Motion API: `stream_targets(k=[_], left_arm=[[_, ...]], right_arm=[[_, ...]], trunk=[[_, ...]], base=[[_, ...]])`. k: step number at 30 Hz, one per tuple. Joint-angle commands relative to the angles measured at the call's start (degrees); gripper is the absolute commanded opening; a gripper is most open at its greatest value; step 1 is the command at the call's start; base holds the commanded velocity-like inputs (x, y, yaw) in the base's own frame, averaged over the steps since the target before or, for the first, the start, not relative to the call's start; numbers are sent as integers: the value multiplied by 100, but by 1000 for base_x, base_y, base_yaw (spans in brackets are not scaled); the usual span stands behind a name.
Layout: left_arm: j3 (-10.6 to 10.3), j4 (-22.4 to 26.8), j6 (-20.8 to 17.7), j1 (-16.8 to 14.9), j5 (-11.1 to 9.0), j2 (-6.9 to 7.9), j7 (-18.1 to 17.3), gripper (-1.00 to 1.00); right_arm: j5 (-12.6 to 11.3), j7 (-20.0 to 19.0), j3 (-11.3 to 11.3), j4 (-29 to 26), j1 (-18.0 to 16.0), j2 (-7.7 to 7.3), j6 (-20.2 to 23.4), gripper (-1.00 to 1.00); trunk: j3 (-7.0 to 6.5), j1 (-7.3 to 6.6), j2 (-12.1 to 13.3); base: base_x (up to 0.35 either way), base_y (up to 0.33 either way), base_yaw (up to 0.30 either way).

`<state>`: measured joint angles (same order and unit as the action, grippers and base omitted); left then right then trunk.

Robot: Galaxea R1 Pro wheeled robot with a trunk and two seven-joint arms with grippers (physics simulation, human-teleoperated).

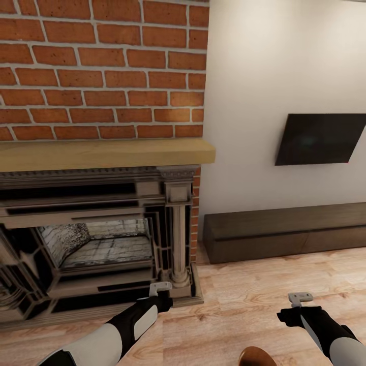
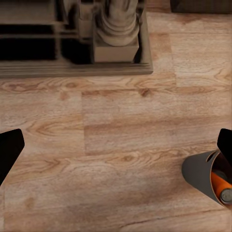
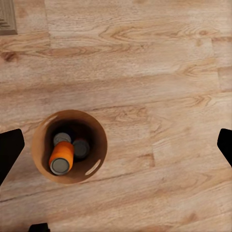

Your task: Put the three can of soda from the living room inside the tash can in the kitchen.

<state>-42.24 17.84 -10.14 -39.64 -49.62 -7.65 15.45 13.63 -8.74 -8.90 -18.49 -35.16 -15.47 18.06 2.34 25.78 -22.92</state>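
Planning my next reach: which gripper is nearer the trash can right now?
Right. In the head view the trash can sits on the wood floor at the bottom edge, just inboard of the right gripper. The left gripper is farther off, by the fireplace column.

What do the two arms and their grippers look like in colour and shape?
Both arms have white rounded shells with black joints toward the wrists. The left gripper and the right gripper are small pale-grey blocks on black wrists. In the wrist views, the fingertips appear black.
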Motion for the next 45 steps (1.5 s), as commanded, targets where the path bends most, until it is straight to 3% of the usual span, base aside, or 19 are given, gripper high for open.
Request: stream_targets(k=[1,8,17,20,22,25,30,36,45], left_arm=[[1,0,3,2,-3,0,-1,100],[19,-34,-3,125,-48,8,-5,100],[31,-529,7,667,-38,189,-60,100],[32,-621,10,915,-26,369,-366,100],[24,-663,38,1126,-23,686,-882,100],[19,-678,215,1410,-22,965,-1214,100],[16,-685,483,1819,-22,1126,-1387,100],[15,-693,701,2260,-27,1187,-1427,100],[3,-892,756,2439,-22,1203,-1361,100]], right_arm=[[-2,-1,-1,1,0,0,1,100],[-21,6,-28,258,0,-8,-6,100],[-53,12,-52,1067,72,-22,-111,100],[-58,12,-51,1382,196,-17,-485,100],[-60,12,-54,1654,413,-12,-864,100],[-64,15,-60,1795,599,-20,-1049,100],[-67,16,-66,1863,911,-23,-1152,100],[-63,17,-68,1889,1263,-17,-1181,100],[-31,13,-55,1955,1483,-6,-1187,100]], trunk=[[-1,0,0],[-12,0,0],[-14,0,0],[-14,0,0],[-14,0,0],[-14,0,0],[-15,0,0],[-15,0,0],[-15,0,0]], base=[[0,0,0],[0,0,0],[0,0,0],[0,0,0],[0,0,0],[0,0,0],[0,0,0],[0,0,0],[0,0,0]])
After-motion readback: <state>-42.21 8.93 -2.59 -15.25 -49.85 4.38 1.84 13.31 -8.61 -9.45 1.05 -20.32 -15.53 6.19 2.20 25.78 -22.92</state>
